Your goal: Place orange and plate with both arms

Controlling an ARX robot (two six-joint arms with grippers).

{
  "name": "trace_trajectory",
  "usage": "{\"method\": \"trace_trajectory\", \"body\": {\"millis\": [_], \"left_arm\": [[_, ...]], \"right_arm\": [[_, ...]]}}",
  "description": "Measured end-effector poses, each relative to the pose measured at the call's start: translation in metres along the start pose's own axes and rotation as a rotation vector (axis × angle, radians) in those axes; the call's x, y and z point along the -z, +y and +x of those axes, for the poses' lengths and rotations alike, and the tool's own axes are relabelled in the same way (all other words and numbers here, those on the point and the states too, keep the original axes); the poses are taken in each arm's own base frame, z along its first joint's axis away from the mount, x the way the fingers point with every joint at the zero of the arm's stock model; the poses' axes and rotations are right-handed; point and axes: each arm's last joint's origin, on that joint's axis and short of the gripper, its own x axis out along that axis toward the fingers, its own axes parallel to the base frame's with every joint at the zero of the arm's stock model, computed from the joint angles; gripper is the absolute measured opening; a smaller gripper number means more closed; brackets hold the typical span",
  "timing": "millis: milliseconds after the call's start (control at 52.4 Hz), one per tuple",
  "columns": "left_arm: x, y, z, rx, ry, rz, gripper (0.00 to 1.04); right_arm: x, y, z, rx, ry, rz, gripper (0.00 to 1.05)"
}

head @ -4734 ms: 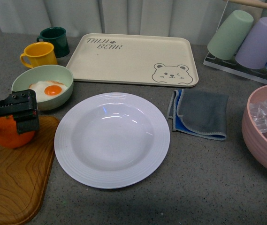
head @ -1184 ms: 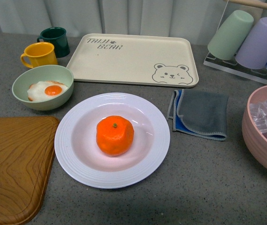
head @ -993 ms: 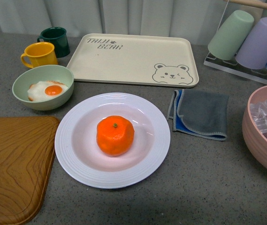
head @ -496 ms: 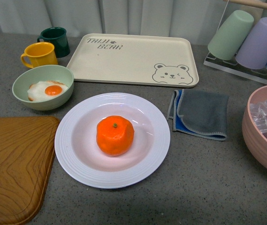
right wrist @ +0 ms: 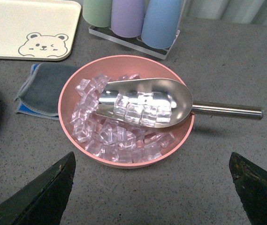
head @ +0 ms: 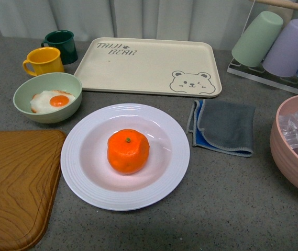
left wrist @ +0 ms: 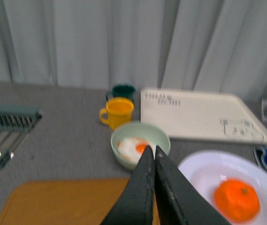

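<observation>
orange [head: 128,151] now sits at the centre of the plate [head: 86,178] on the bench [head: 232,198], no longer held; left fingers [left wrist: 143,190] are pressed together, empty, and right fingers [right wrist: 49,192] spread wide near the pink bowl [right wrist: 124,58].

Left end effector [left wrist: 154,149]: two matte black fingers [left wrist: 138,199]; smooth, flat-sided, each a long wedge that narrows to a fine tip; inner faces lie flush, with only a thin pale seam between them along the whole visible length; edges slightly blurred, so finer surface detail cannot be read.

Right end effector [right wrist: 151,157]: only two fingertips [right wrist: 44,197] in frame, one to each side of the pink bowl [right wrist: 124,163]; dark grey to black, matte, triangular, with a straight sloped upper edge; faces too dark to show texture.
</observation>
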Motion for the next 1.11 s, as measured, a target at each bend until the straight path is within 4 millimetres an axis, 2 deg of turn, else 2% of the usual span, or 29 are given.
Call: {"method": "trace_trajectory", "body": {"millis": [248,344,496,649,744,783,935,1107], "left_arm": [[-0.002,0.000,-0.003,0.000,-0.027,-0.001,0.05],[-0.002,0.000,-0.003,0.000,-0.027,0.000,0.24],[-0.002,0.000,-0.003,0.000,-0.027,0.000,0.47],[-0.002,0.000,-0.003,0.000,-0.027,0.000,0.78],[-0.002,0.000,-0.003,0.000,-0.028,0.000,0.94],[-0.002,0.000,-0.003,-0.004,-0.028,0.000,1.00],[-0.002,0.000,-0.003,0.000,-0.027,0.000,0.98],[-0.002,0.000,-0.003,-0.001,-0.027,0.000,0.98]], "right_arm": [[0.000,0.000,0.000,0.000,0.001,0.000,0.95],[0.000,0.000,0.000,0.000,0.000,0.000,0.95],[0.000,0.000,0.000,0.000,0.000,0.000,0.95],[0.000,0.000,0.000,0.000,0.000,0.000,0.95],[-0.001,0.002,0.001,0.109,-0.130,-0.046,0.95],[-0.002,0.005,0.000,0.100,-0.154,-0.047,0.95],[-0.006,0.029,0.016,-0.148,-0.072,0.023,0.95],[-0.013,0.066,0.058,-0.418,0.100,0.255,0.95]]}}
